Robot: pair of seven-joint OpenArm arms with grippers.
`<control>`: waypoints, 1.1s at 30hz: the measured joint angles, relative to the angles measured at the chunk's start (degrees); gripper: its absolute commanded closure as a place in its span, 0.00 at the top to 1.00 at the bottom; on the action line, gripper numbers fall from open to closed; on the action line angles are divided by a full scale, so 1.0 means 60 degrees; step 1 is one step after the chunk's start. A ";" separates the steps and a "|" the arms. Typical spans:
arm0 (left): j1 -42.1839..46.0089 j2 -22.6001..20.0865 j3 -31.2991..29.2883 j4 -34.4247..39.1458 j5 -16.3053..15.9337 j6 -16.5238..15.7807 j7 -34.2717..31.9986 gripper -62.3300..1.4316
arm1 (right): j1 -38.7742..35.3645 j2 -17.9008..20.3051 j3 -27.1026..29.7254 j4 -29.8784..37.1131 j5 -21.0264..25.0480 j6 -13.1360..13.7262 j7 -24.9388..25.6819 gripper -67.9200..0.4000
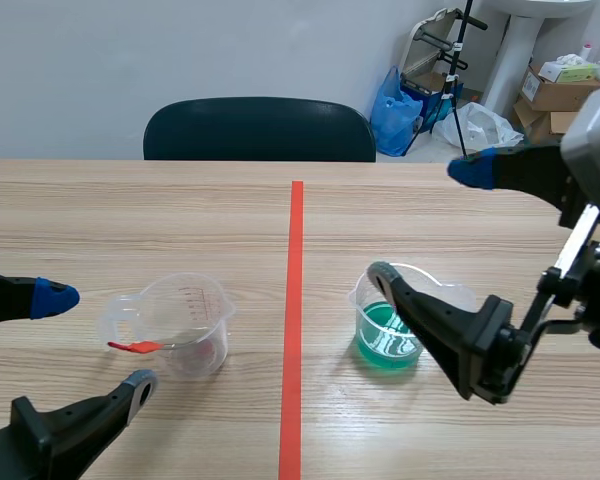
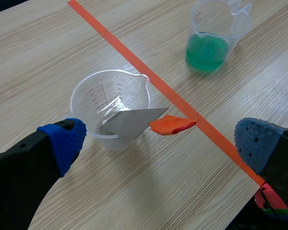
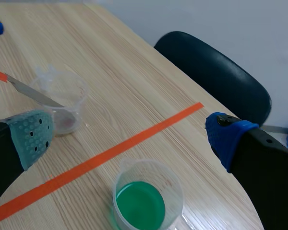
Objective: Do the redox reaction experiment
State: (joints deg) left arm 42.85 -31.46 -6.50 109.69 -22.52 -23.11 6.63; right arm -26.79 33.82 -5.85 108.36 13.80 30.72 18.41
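Right gripper (image 1: pixel 425 222) is wide open and holds nothing, high above the table and well away from the clear plastic beaker of green liquid (image 1: pixel 388 338); closing on it off-centre, I think, could tip it and spill the liquid

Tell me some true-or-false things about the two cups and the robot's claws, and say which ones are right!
1. The cup with green liquid stands on the right arm's side of the orange tape line. True.
2. The right gripper is squeezing that cup. False: it is open and holds nothing.
3. A spatula with an orange handle rests in the clear cup. True.
4. The left gripper has grabbed the spatula. False: its fingers are apart and touch nothing.
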 measured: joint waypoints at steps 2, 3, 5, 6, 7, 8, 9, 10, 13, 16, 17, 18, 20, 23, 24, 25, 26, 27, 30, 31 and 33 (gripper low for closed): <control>0.0000 0.0000 0.0000 0.0000 0.0000 0.0000 0.0000 1.00 | 0.0401 0.0000 -0.0455 -0.0237 -0.0058 0.0022 0.0000 1.00; 0.0000 0.0000 0.0000 0.0000 0.0000 0.0000 0.0000 1.00 | 0.0579 0.0000 -0.0685 -0.0386 -0.0058 0.0018 -0.0011 1.00; 0.0011 0.0000 0.0000 0.0000 0.0004 0.0000 -0.0022 1.00 | 0.0925 0.0000 -0.1118 -0.0739 -0.0087 0.0015 -0.0022 1.00; 0.0055 0.0000 -0.0015 0.0000 0.0011 0.0000 -0.0219 1.00 | 0.1089 0.0000 -0.1319 -0.0903 -0.0164 0.0007 -0.0022 1.00; 0.0164 0.0004 -0.0109 0.0000 0.0015 -0.0004 -0.0525 1.00 | 0.1246 0.0000 -0.1504 -0.1053 -0.0204 0.0004 -0.0029 1.00; 0.0342 0.0004 -0.0284 0.0004 0.0004 -0.0022 -0.0885 1.00 | 0.1406 0.0000 -0.1690 -0.1191 -0.0204 0.0004 -0.0029 1.00; 0.0572 0.0004 -0.0532 0.0004 -0.0007 -0.0047 -0.1173 1.00 | 0.1555 0.0000 -0.1865 -0.1311 -0.0204 0.0000 -0.0029 1.00; 0.0867 0.0004 -0.0838 0.0004 0.0004 -0.0044 -0.1392 1.00 | 0.1708 0.0000 -0.2047 -0.1421 -0.0204 0.0000 -0.0029 1.00; 0.1880 0.0000 -0.1840 0.0004 0.0193 -0.0004 -0.2073 1.00 | 0.2167 0.0000 -0.2616 -0.1708 -0.0288 0.0000 -0.0029 1.00; 0.2776 0.0000 -0.2619 0.0004 0.0244 -0.0004 -0.2463 1.00 | 0.2714 -0.0004 -0.3257 -0.2055 -0.0342 0.0000 -0.0022 1.00; 0.3038 0.0000 -0.2823 0.0004 0.0244 -0.0004 -0.2543 1.00 | 0.2907 -0.0007 -0.3472 -0.2186 -0.0353 -0.0004 -0.0022 1.00; 0.3297 0.0000 -0.3005 0.0004 0.0244 -0.0004 -0.2659 1.00 | 0.3118 -0.0022 -0.3694 -0.2317 -0.0419 0.0000 -0.0022 1.00; 0.3774 0.0000 -0.3330 0.0004 0.0244 0.0000 -0.2772 1.00 | 0.3563 -0.0025 -0.4178 -0.2543 -0.0448 0.0000 0.0004 1.00; 0.4532 0.0000 -0.3745 0.0004 0.0244 0.0186 -0.3060 1.00 | 0.4248 -0.0029 -0.4947 -0.2787 -0.0448 0.0000 0.0106 1.00; 0.4787 0.0000 -0.3861 0.0004 0.0240 0.0270 -0.3220 1.00 | 0.4473 -0.0033 -0.5191 -0.2849 -0.0455 0.0000 0.0106 1.00; 0.5020 0.0004 -0.3971 0.0004 0.0240 0.0288 -0.3366 1.00 | 0.4677 -0.0073 -0.5402 -0.2914 -0.0484 0.0000 0.0109 1.00; 0.5246 0.0004 -0.4065 0.0004 0.0244 0.0288 -0.3490 1.00 | 0.4860 -0.0149 -0.5584 -0.2998 -0.0616 -0.0004 0.0124 1.00; 0.5417 0.0018 -0.4138 0.0004 0.0244 0.0284 -0.3665 1.00 | 0.5027 -0.0229 -0.5763 -0.3093 -0.0765 -0.0004 0.0120 1.00; 0.5421 0.0350 -0.4353 -0.0011 0.0244 0.0310 -0.4127 1.00 | 0.5475 -0.0568 -0.6335 -0.3468 -0.0962 0.0000 0.0127 1.00; 0.5421 0.0466 -0.4455 -0.0007 0.0240 0.0317 -0.4189 1.00 | 0.5606 -0.0681 -0.6524 -0.3603 -0.1056 -0.0004 0.0131 1.00; 0.5421 0.0623 -0.4597 -0.0011 0.0244 0.0313 -0.4419 1.00 | 0.5799 -0.0885 -0.6885 -0.3767 -0.1169 0.0000 0.0138 1.00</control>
State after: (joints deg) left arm 75.37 -27.73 -34.09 109.62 -21.06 -21.23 -19.88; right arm 8.01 28.51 -47.16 85.76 6.79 30.72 19.25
